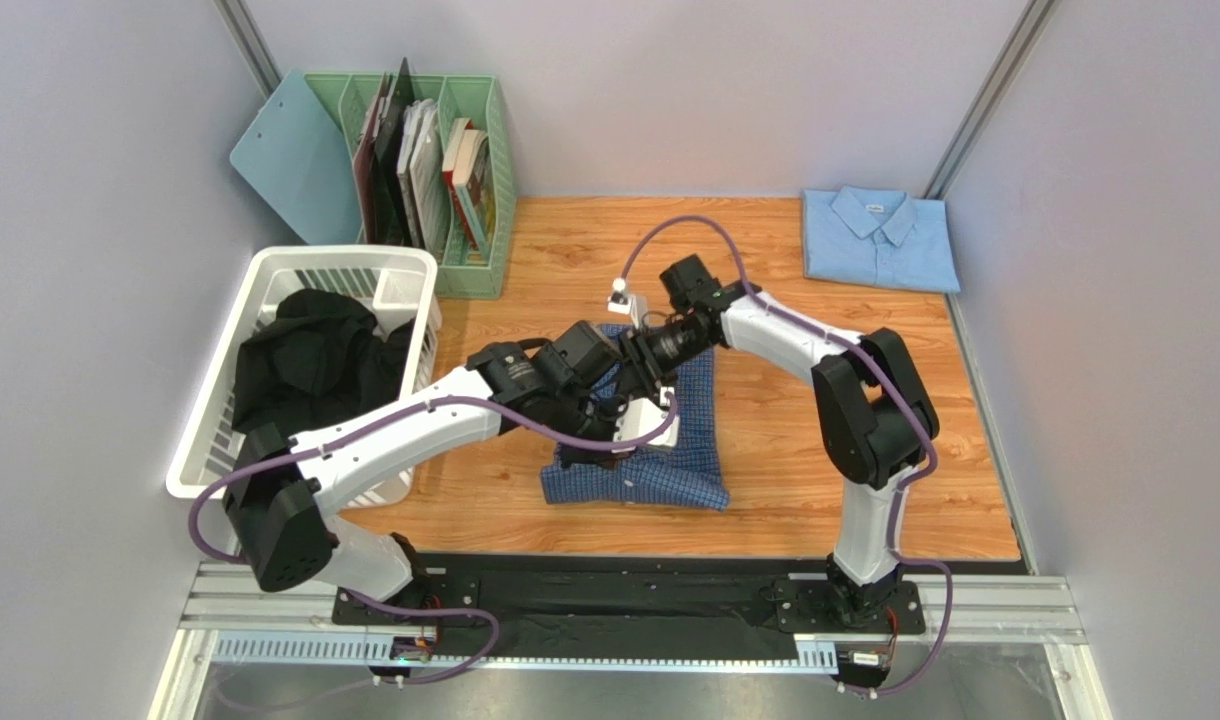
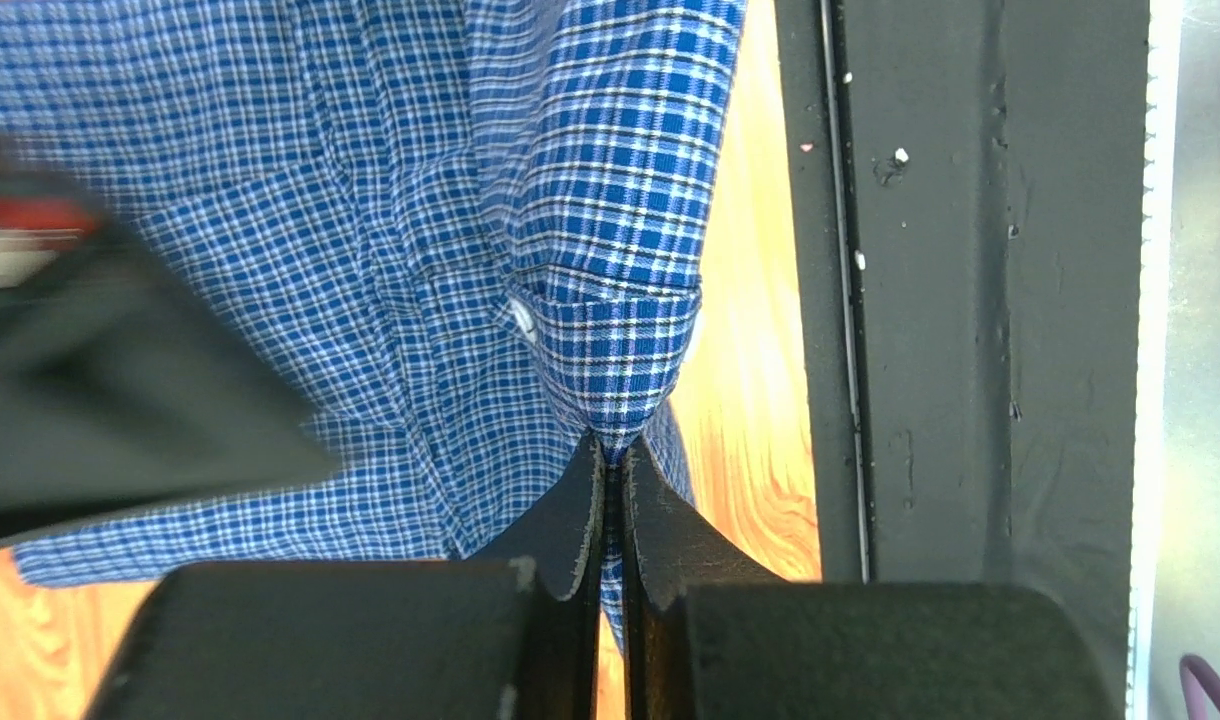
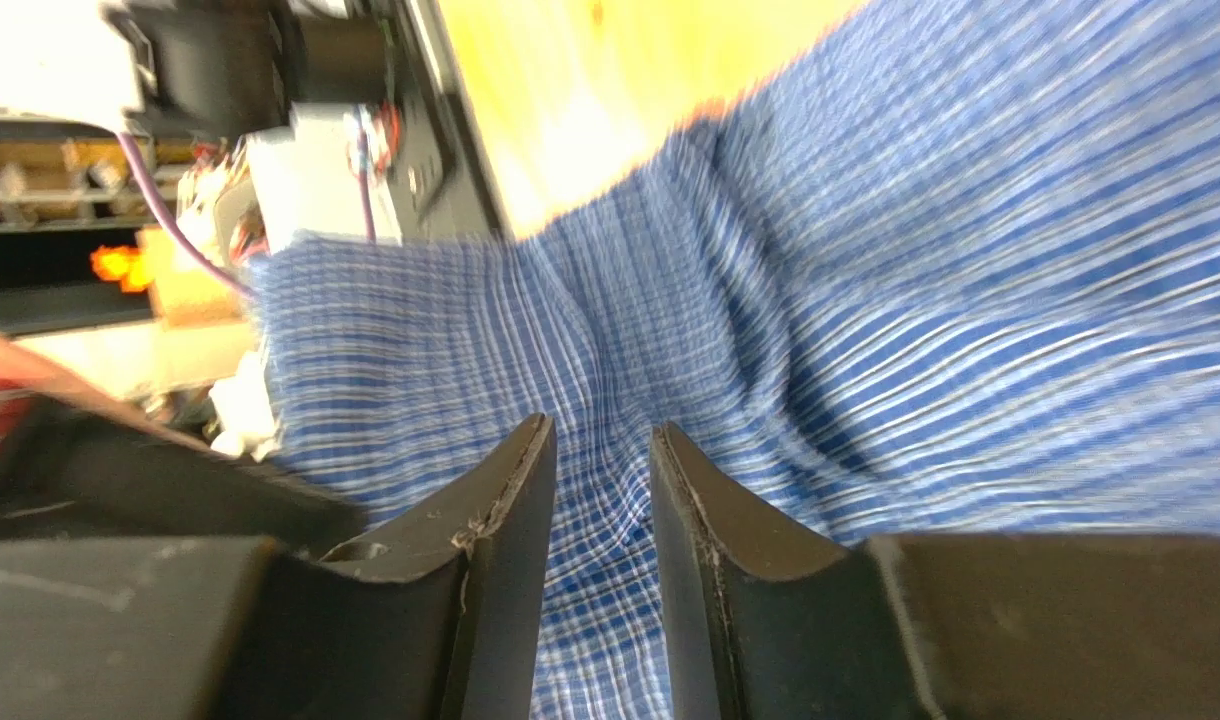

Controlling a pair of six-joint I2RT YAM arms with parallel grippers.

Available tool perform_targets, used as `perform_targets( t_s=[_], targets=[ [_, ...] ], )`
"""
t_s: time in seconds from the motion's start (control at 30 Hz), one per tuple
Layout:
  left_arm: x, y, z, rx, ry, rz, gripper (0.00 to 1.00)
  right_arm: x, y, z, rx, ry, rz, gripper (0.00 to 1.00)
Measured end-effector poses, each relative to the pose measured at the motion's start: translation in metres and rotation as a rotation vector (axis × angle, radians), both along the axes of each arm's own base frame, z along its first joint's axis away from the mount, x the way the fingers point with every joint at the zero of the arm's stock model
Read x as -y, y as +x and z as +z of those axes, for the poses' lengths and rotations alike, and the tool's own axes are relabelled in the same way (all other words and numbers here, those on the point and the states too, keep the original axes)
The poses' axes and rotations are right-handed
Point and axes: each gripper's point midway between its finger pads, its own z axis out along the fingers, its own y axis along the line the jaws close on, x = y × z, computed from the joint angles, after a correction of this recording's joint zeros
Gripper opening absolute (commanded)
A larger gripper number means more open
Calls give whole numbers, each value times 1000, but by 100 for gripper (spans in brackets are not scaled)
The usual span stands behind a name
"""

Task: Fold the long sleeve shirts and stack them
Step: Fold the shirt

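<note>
The mid-blue checked shirt (image 1: 676, 450) lies partly folded on the wooden table in front of the arms. My left gripper (image 1: 636, 402) is shut on the front button strip (image 2: 619, 353) of this shirt, and in the left wrist view (image 2: 612, 453) the fabric (image 2: 346, 225) is pinched between the tips. My right gripper (image 1: 631, 360) hovers close over the same shirt. In the right wrist view (image 3: 601, 438) its jaws stand a little apart with checked cloth (image 3: 947, 300) behind the gap, not gripped. The pale sky-blue shirt (image 1: 879, 237) lies folded at the far right corner.
A white laundry basket (image 1: 338, 270) holding dark clothes stands at the left. A green file organizer (image 1: 474, 263) with books and a blue clipboard (image 1: 289, 158) stand at the back left. The black base plate (image 2: 992, 300) runs along the table's near edge.
</note>
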Motion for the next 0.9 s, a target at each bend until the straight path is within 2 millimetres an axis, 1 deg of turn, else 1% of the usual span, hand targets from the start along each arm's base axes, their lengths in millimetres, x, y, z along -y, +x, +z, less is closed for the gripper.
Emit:
perform_targets(
  t_s=[0.07, 0.13, 0.17, 0.27, 0.33, 0.37, 0.43, 0.53, 0.57, 0.63, 0.67, 0.7, 0.77, 0.8, 0.9],
  targets=[
    [0, 6, -3, -31, 8, 0, 0, 2, 28, 15, 50, 31, -28, 36],
    [1, 14, -6, -61, 16, 1, 0, 10, 56, 21, 77, 44, -70, 36],
    [2, 19, -6, -73, 16, 1, 0, 13, 66, 20, 81, 44, -86, 36],
    [6, 40, -8, -101, 21, 9, 0, 26, 99, 10, 66, 32, -145, 36],
    [11, 56, -9, -117, 23, 17, 1, 34, 115, 0, 47, 18, -177, 36],
    [14, 68, -10, -128, 20, 25, 1, 38, 123, -6, 37, 11, -191, 36],
    [18, 87, -14, -145, 20, 42, 2, 43, 131, -14, 21, -2, -208, 36],
    [23, 123, -25, -158, 16, 74, 11, 45, 140, -22, 10, -16, -218, 36],
    [22, 131, -30, -161, 18, 84, 23, 47, 144, -25, 9, -22, -222, 36],
    [19, 148, -43, -176, 31, 109, 33, 49, 151, -28, 17, -29, -226, 36],
    [16, 157, -50, -182, 39, 126, 41, 49, 153, -30, 23, -31, -225, 35],
    [13, 165, -58, -189, 46, 145, 45, 50, 155, -32, 23, -36, -226, 35],
    [7, 177, -65, -195, 54, 177, 50, 51, 155, -35, 21, -42, -226, 35],
    [5, 182, -65, -192, 52, 190, 50, 52, 155, -37, 18, -48, -226, 35],
    [0, 196, -55, -175, 26, 232, 52, 53, 154, -39, 15, -55, -224, 34]
  ],
)
